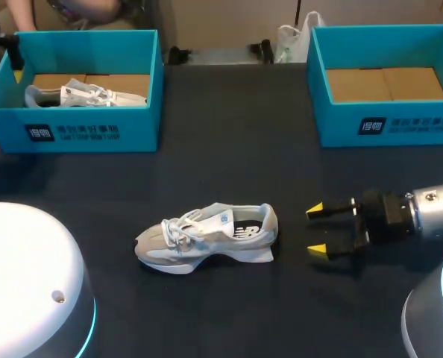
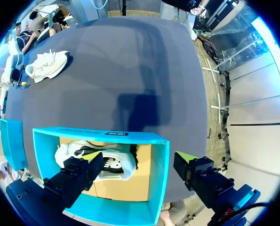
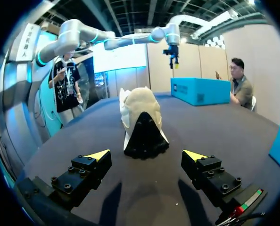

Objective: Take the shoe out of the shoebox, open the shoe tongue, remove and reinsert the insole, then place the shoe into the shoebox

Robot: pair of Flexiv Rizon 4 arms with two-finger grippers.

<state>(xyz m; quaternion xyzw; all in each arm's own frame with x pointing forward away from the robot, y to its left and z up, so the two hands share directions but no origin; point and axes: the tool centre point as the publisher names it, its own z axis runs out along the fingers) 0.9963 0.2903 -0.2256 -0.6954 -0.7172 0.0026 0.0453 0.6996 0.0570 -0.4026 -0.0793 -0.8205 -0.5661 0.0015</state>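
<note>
Loose sneaker [image 1: 206, 237] sits on its sole mid-table [image 1: 229, 149], toward the near edge, heel facing the right gripper [image 1: 318, 230] — just ahead of the jaws, not touching. Jaws wide open, empty. Same for left gripper [image 2: 140, 156] — above the left shoebox [image 2: 160, 179], second sneaker [image 2: 116, 165] inside.

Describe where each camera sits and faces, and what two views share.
Head view: above and behind, looking down on the table; right tool shows.
Left wrist view: above the left shoebox, looking down into it; left tool shows.
Right wrist view: low, facing the heel of the shoe; right tool shows.
Shared: head and right wrist both show that shoe.
</note>
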